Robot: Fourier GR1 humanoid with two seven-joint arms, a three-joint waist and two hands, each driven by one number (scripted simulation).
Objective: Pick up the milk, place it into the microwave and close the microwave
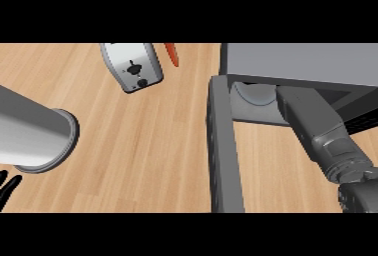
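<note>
Right forearm deep inside the open microwave (hand hidden, state unclear); left hand open at lower-left edge.

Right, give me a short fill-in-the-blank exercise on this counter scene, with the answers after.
1. The microwave door stands ____.
2. The right forearm reaches into the ____.
3. The toaster lies to the ____ of the microwave in the head view.
4. The left hand shows at the view's lower ____ corner.

Missing words: open; microwave; left; left

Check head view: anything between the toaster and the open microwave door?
Only an orange carrot-like thing by the toaster; otherwise bare counter up to the microwave door.
</note>
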